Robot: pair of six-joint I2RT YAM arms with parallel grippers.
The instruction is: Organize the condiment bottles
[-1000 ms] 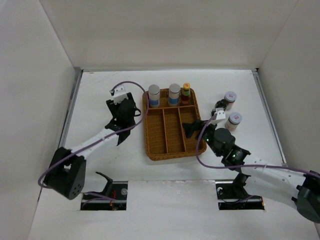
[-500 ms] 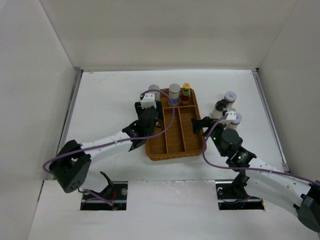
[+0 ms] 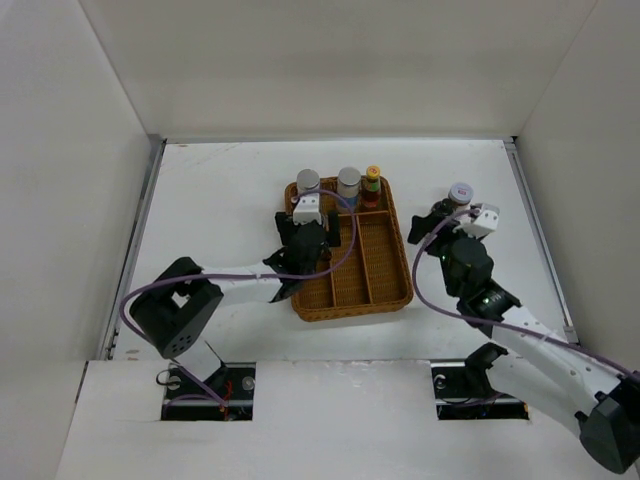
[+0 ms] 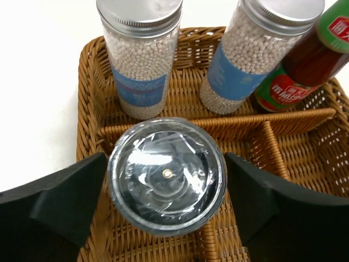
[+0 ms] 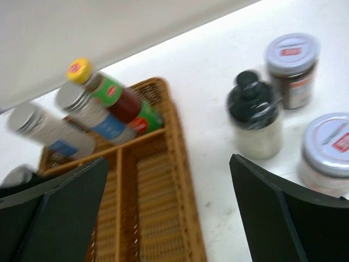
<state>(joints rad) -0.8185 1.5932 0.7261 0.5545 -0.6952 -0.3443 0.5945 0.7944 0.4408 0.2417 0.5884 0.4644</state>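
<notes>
My left fingers (image 4: 65,202) are straddling a film-wrapped jar (image 4: 166,183) in the wicker tray's (image 4: 90,82) left lane; gripping or not, I cannot tell. At the tray's 12 o'clock, two bead-filled jars (image 4: 143,60) and the red sauce bottle (image 4: 305,60) are standing. My right fingers (image 5: 278,218) are hovering spread and empty. Three more jars (image 5: 253,123) are sitting at the tray's 3 o'clock on the tabletop (image 5: 212,98).

Cropped and blurred
The red sauce bottle (image 4: 303,66) ran off the left wrist view's corner; the blurred right wrist view cropped a white-lidded jar (image 5: 327,152).
</notes>
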